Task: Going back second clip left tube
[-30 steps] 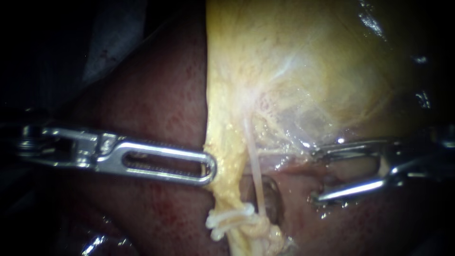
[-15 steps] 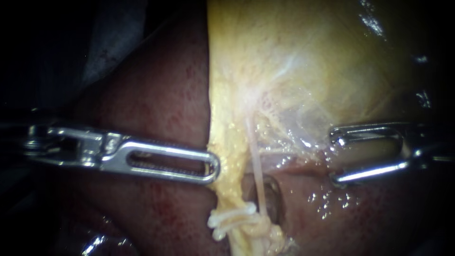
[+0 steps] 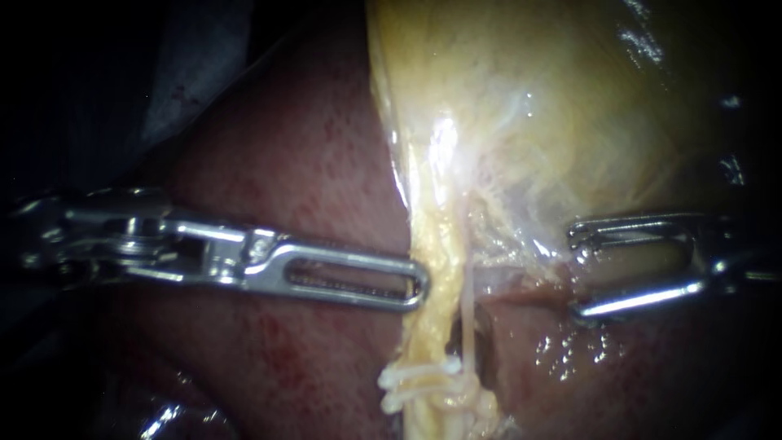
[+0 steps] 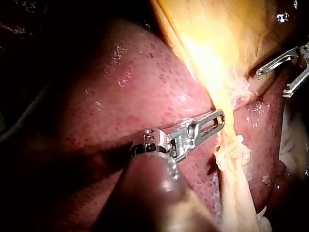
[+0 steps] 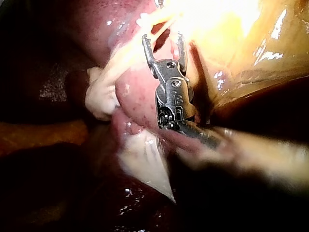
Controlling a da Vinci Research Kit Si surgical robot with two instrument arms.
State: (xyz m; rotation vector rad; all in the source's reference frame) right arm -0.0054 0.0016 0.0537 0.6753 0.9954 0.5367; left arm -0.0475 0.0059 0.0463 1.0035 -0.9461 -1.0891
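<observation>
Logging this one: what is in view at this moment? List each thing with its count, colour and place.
liver: one, dark red, under and around everything else.
gallbladder: one, yellow, glistening, across the upper right of the endoscope view, narrowing into a stalk that runs down the middle.
tube: one plainly seen, pale and thin, running down beside the stalk.
white loops: a small cluster, white, around the stalk's lower end; cannot tell whether they are clips or ties.
left instrument: one, silver, slotted tip against the stalk's edge.
right instrument: one, silver, jaws open, apart from the tube, over the liver's wet surface.
</observation>
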